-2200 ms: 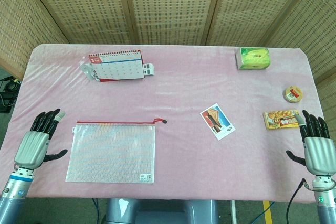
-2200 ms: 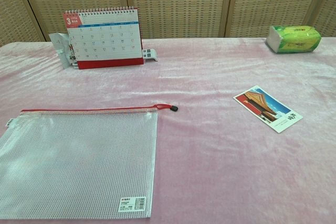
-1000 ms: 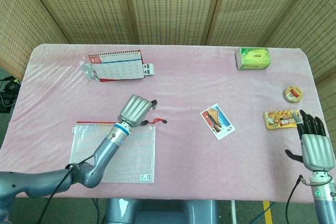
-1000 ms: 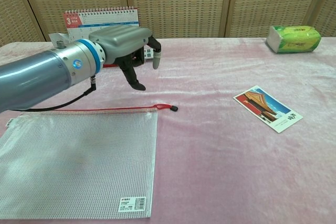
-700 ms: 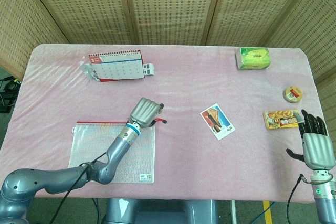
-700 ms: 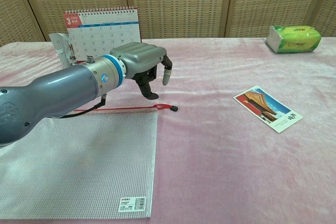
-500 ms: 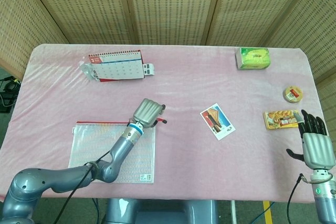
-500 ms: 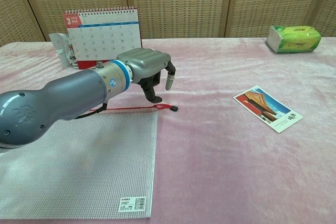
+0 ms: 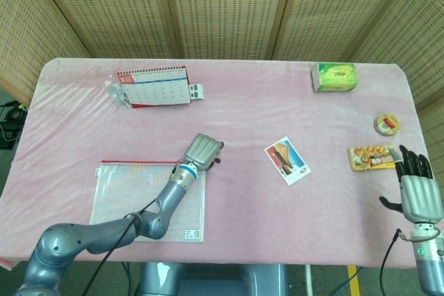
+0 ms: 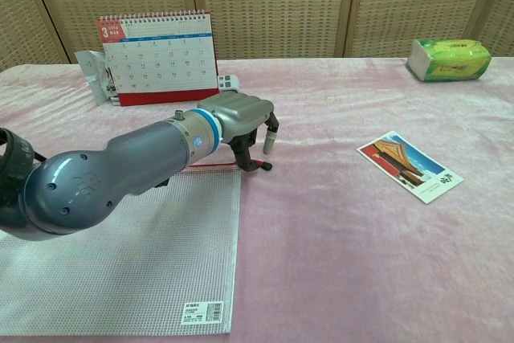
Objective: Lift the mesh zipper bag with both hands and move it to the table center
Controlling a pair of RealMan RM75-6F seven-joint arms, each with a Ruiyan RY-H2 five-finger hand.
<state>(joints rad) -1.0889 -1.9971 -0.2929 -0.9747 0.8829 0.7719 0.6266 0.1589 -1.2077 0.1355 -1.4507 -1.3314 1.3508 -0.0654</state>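
The bag [image 10: 120, 255] lies flat at the table's [image 9: 250, 112] near left, a small printed label at its corner, unreadable. The left hand [image 10: 241, 122] arches over its zipper pull, fingers apart, holding nothing. The right hand [image 9: 418, 195] waits spread. The calendar [image 10: 157, 55] shows "3".

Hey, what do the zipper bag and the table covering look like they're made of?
The mesh zipper bag looks like translucent plastic with a woven grid inside, slightly glossy, edged by a red zipper strip; the pink shows through it. The table covering looks like soft pink plush or velvet fabric: it has a patchy sheen and shallow wrinkles.
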